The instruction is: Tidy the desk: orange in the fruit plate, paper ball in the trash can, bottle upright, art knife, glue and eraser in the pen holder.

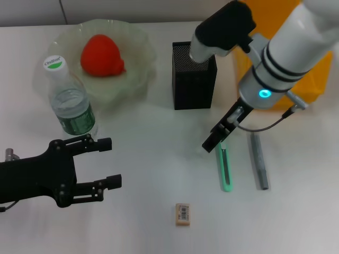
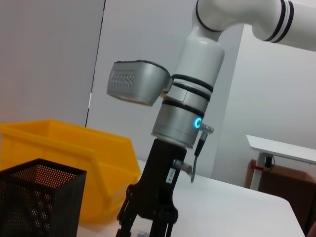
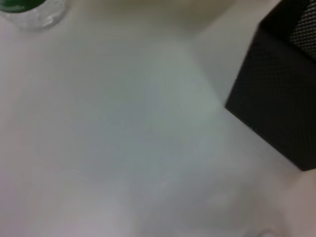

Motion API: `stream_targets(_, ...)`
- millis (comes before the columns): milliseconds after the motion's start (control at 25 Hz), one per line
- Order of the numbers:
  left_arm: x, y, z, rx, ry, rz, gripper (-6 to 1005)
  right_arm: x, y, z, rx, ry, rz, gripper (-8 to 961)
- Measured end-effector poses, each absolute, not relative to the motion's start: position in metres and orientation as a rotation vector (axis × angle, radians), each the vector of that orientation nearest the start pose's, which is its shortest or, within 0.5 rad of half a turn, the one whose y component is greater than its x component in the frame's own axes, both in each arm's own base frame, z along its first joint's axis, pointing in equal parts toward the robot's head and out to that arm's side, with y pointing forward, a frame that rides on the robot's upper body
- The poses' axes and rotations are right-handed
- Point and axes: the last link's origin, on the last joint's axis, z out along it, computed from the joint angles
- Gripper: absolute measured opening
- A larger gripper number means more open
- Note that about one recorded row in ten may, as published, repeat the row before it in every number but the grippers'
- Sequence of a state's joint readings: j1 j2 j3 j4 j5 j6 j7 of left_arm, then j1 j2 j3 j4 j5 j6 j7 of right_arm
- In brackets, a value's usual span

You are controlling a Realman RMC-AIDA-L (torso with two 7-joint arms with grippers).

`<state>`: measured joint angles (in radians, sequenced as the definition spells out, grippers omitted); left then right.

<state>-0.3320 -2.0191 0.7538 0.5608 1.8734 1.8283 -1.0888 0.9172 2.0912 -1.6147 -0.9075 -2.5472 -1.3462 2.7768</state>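
A bare lab or test room — plain grey walls, white desk, cardboard box.

The trash can is largely hidden by the right arm. The art knife is partly covered at its upper end by the right gripper.

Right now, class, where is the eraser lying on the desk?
In the head view, the eraser lies alone on the desk's near edge, between the left gripper and the art knife.
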Motion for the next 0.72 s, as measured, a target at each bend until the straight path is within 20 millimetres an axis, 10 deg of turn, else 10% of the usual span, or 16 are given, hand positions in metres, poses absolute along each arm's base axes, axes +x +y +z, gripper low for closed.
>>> stream_targets(720,-0.2961,0.2483,0.0012,-2.796,-0.453,-0.909,801,0.1481,0.3757,-0.0934,-2.622,0.929,-0.683,435)
